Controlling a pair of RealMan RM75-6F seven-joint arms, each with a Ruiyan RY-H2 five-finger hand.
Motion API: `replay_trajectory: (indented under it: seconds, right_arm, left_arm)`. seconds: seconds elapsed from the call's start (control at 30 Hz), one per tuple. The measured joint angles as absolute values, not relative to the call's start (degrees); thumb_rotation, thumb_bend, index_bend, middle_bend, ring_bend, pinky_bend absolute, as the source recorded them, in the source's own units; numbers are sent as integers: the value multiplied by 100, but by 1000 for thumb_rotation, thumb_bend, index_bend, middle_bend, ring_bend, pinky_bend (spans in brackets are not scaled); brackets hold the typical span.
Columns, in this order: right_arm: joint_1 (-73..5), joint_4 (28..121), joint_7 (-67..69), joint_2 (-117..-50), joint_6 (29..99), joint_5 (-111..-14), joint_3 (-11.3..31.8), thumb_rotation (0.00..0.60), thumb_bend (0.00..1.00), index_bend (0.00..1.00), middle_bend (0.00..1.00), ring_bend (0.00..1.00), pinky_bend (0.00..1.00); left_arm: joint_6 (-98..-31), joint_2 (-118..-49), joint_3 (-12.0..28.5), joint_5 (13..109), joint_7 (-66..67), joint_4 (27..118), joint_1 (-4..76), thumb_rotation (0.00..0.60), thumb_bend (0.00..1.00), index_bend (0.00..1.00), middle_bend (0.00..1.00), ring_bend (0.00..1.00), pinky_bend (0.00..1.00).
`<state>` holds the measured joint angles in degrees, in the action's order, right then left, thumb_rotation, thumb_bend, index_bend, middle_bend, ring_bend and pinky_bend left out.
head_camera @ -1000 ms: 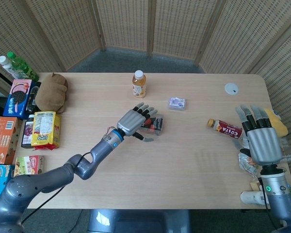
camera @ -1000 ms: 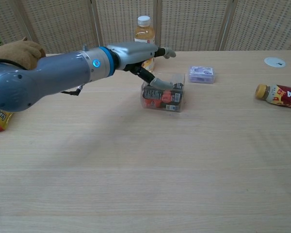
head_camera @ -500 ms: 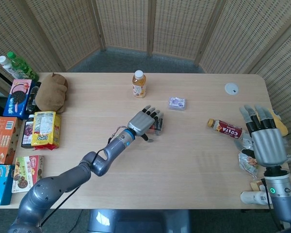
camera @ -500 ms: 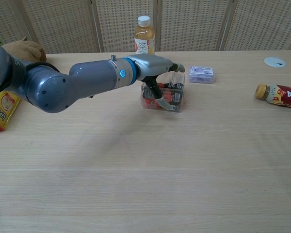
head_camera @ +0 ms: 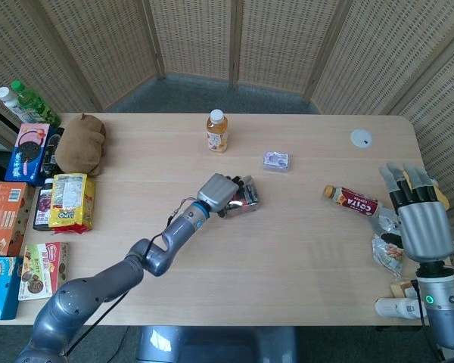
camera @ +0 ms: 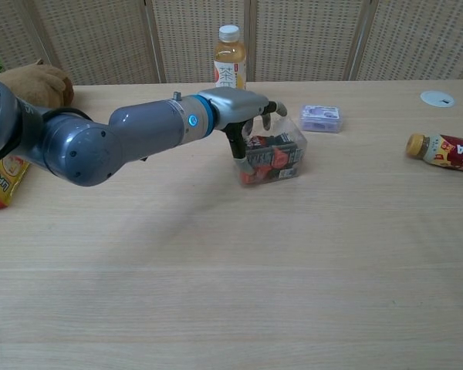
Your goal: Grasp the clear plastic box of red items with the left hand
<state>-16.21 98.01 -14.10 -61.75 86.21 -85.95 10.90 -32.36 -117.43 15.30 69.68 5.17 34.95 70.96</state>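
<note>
The left hand (head_camera: 219,190) grips the clear plastic box of red items (camera: 274,156), fingers (camera: 267,109) curled over its top and thumb against its near side; the box tilts in the grasp near the table's (head_camera: 303,249) middle. Just beyond the hand lies a small purple packet (head_camera: 275,160), farther off a tea bottle (head_camera: 217,131). The right hand (head_camera: 420,215) hovers fingers spread, holding nothing, beside a red-labelled bottle (head_camera: 352,201).

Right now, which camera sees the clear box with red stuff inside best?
The chest view: the clear box shows side-on, tilted, red items visible, left hand gripping it. The head view shows it from above, small and half hidden by the hand.
</note>
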Motion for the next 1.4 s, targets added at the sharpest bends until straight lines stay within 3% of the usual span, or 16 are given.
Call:
replay_trajectory:
  seconds: [0.13,0.53,1.1,1.4]
  right_arm:
    - [-1639,9817,-1432,-6213,8597,-8589,1105,548,240,0,0,0,0]
    - [-1706,9743,-1439,-6378,8425,-8548,1082,548,238,0,0,0,0]
    - [-1794,9541,-1442,-6486,8163,-8496,1007,550,237,0,0,0,0]
    - [-1781,9581,-1416,-6484,8131,-8452,992,552,238,0,0,0,0]
  left_arm:
    - [-3517,-11656,1563,6988,476,3703,6988,600,313,612,601,807,789]
    - [-4631,-10707,1787,7228,190,5082,6598,600,297,633,623,822,803]
    - [-5995,-8112,3099,6589,787,8499,5981,600,280,638,626,812,791]
    - [-6279,-7749,3078,6346,1071,9035,5785,600,276,638,627,808,790]
